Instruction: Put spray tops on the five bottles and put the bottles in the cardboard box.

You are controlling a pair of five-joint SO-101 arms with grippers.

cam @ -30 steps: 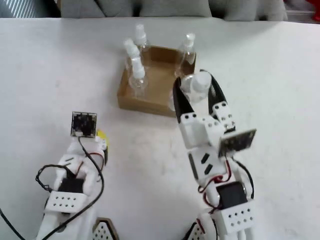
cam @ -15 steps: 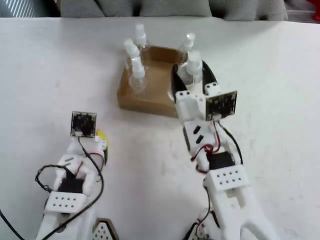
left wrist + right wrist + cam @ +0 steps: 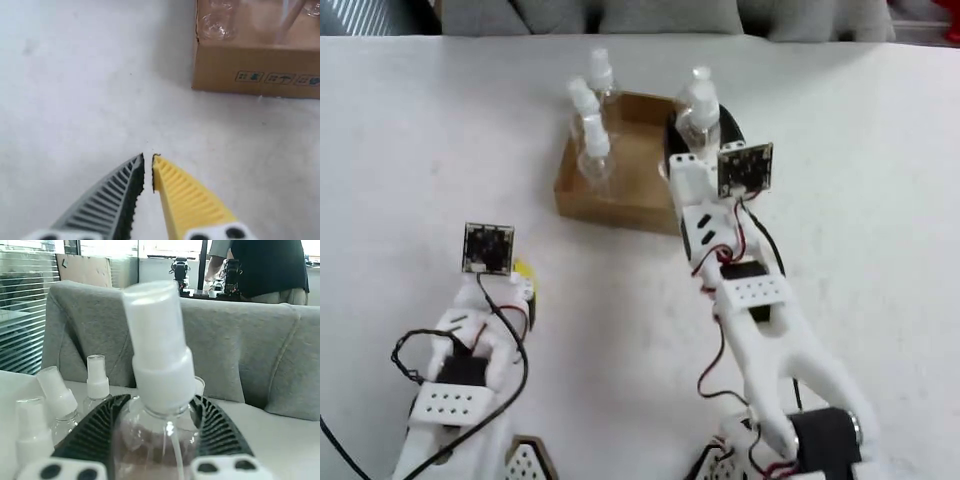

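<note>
White worktop (image 3: 840, 120), cardboard box (image 3: 610, 205) sat around the middle toward the far edge. Right arm stretched from the near edge up to the box's right wall. Left arm stayed folded by the near-left corner, well apart from the box, probably parked to keep out of the way.

Four bottles stood upright in the box. Three were bunched at the far-left corner (image 3: 582, 100), and one was at the far-right corner (image 3: 700, 72). All had spray tops on. The packing looked tight to one side, likely to leave the right side free for the last one.

The held bottle (image 3: 155, 365) was in the right gripper (image 3: 702, 125), over the box's right edge and just in front of the far-right bottle. Whether its base was already inside the box couldn't be told. It was upright, and its spray top (image 3: 152, 320) was on. The black fingers (image 3: 95, 430) were clamped on the clear body below the neck, a high grip that likely keeps it vertical so it lands standing.

The left gripper (image 3: 148, 162) pointed at bare worktop near the box's near-left corner. Its grey and yellow fingers were closed almost tip to tip with nothing between them.

Judged to be the last placement, with release still to come.
</note>
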